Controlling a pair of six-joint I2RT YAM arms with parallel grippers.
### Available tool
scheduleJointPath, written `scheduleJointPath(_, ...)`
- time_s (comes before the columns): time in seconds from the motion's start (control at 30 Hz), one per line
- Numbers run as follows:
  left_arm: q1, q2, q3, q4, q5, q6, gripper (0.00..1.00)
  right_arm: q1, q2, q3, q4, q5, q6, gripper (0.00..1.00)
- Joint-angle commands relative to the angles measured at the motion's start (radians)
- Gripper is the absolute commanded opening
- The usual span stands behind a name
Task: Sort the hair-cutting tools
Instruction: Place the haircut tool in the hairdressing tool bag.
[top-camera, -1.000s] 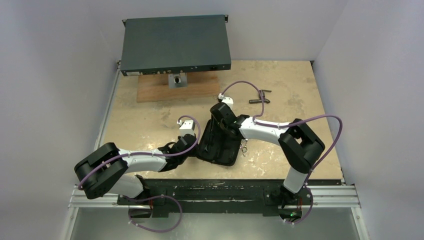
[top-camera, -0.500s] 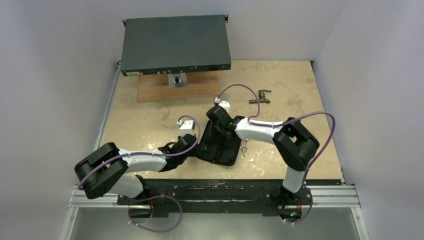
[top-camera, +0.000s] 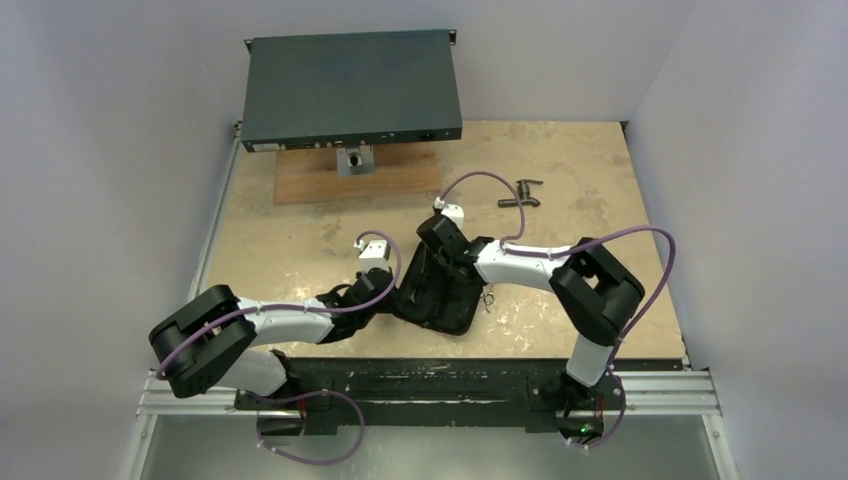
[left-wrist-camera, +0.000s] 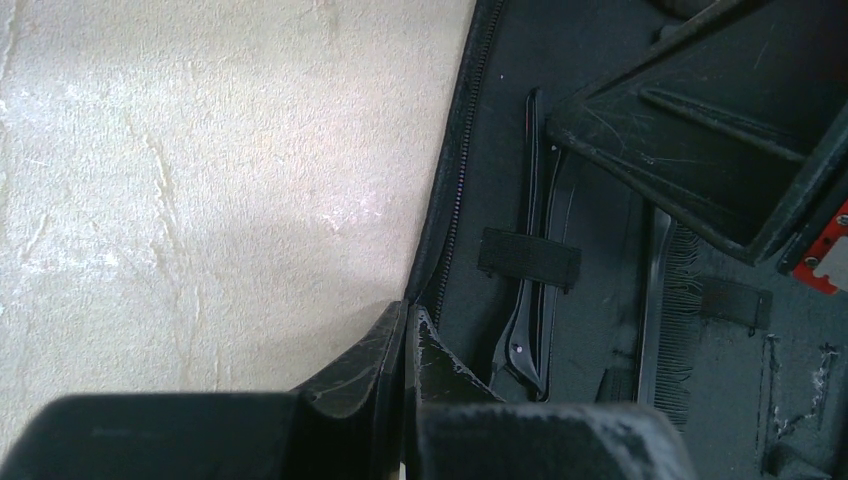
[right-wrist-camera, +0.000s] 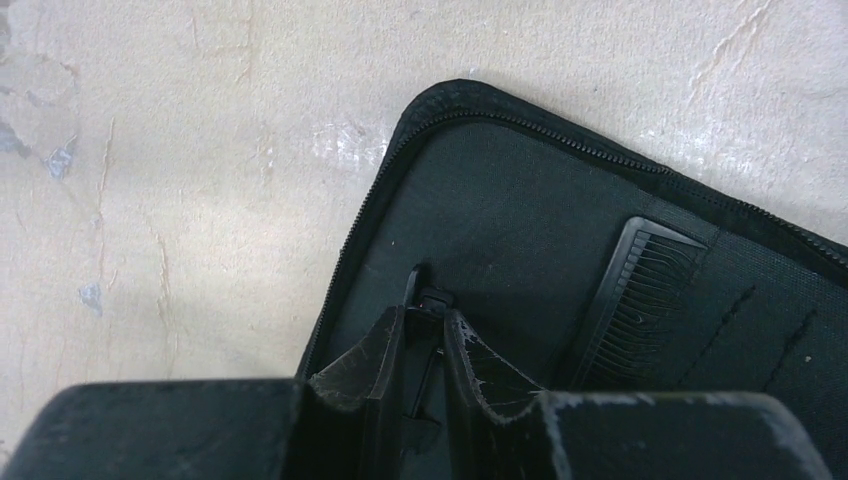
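Note:
An open black case (top-camera: 447, 306) lies in the middle of the table. My left gripper (top-camera: 392, 293) is shut on its zip edge (left-wrist-camera: 440, 250), as the left wrist view (left-wrist-camera: 408, 318) shows. My right gripper (top-camera: 438, 250) is over the case's far end, shut on the end of the thin black clip (right-wrist-camera: 430, 297). That clip (left-wrist-camera: 532, 330) lies under an elastic strap (left-wrist-camera: 528, 258) inside the case. The black comb (right-wrist-camera: 640, 295) lies in the case beside it, also in the left wrist view (left-wrist-camera: 655, 300). The small silver scissors (top-camera: 488, 296) lie on the table just right of the case.
A dark T-shaped fitting (top-camera: 520, 194) lies on the table at the back right. A wooden board (top-camera: 355, 180) and a large black box (top-camera: 350, 90) stand at the back. The table's front edge runs just below the case.
My right gripper shifted a little towards me and down over the case's far end. The left arm and the case have not moved.

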Motion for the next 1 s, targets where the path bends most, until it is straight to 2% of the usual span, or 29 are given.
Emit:
scheduleJointPath(0.0, 0.008, 0.007, -0.013, 0.018, 0.003, 0.004, 0.0, 0.0, -0.071, -0.069, 0.091, 0.004, 0.0, 0.0)
scheduleJointPath(0.27, 0.007, 0.02, -0.015, 0.032, 0.018, 0.001, 0.0, -0.044, -0.16, -0.283, 0.382, -0.108, -0.003, 0.0)
scheduleJointPath(0.6, 0.008, 0.02, -0.017, 0.036, 0.024, -0.001, 0.0, -0.12, -0.178, -0.473, 0.665, -0.21, 0.0, 0.0)
scheduleJointPath(0.97, 0.008, 0.024, -0.02, 0.043, 0.017, -0.006, 0.0, -0.13, -0.202, -0.528, 0.641, -0.159, -0.008, 0.0)
